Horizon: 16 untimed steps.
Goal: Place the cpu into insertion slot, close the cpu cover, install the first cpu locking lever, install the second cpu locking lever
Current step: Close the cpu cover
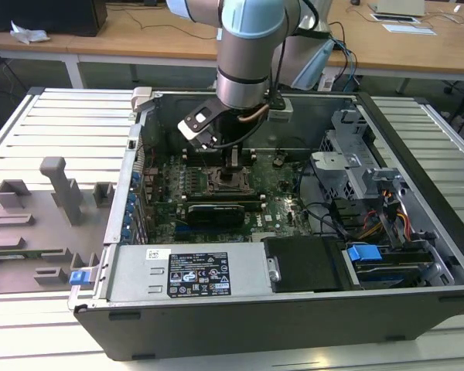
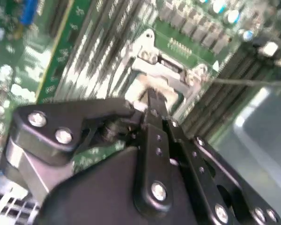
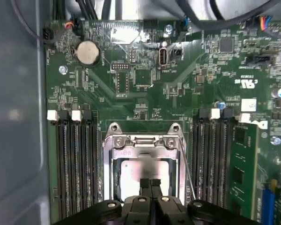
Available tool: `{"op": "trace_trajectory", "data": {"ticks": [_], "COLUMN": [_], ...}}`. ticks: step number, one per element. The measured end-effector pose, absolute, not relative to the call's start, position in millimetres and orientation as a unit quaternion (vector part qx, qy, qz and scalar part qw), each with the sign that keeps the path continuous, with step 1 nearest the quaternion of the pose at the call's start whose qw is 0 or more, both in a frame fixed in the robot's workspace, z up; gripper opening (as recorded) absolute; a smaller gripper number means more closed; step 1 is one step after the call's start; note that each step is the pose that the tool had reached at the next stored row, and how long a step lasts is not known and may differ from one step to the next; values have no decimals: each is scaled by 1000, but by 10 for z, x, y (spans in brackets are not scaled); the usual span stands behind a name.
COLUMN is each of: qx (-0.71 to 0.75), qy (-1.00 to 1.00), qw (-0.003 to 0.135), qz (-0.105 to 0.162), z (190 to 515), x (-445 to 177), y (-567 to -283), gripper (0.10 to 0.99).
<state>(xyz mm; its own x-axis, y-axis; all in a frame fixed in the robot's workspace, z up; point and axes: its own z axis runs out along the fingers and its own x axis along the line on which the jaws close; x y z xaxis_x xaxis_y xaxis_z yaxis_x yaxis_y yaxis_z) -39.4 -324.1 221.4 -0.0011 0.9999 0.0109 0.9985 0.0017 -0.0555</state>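
Note:
Inside the open computer case (image 1: 139,232), my gripper (image 1: 236,164) hangs straight over the insertion slot (image 1: 229,180). The first wrist view shows the silver-grey cpu (image 3: 131,171) lying flat in the slot, with the cpu cover (image 3: 140,141) down around it as a metal frame. The gripper (image 3: 150,182) is shut with nothing between its fingers, and its tips are over the cpu's top. Whether they touch it, I cannot tell. A thin wire locking lever (image 3: 185,161) runs along one side of the cover and shows as a long wire (image 2: 248,82) in the second wrist view.
Black memory slots (image 3: 75,164) flank the socket on both sides. A long black card (image 1: 215,212) lies in front of the socket, with the power supply (image 1: 189,274) nearer still. The drive cage and cables (image 1: 363,193) fill the exterior view's right. A grey fixture tray (image 1: 39,224) lies outside the case.

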Motion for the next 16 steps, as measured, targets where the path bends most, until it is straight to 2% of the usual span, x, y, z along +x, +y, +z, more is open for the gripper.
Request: {"op": "trace_trajectory", "data": {"ticks": [4,16], "qx": [-706,-706], "qy": [-707,-707], "qw": [23,23], "qz": [16,16], "z": [2466,2486], "x": [-394,-393], "y": [-3241,-3241], "gripper": [106,106]}}
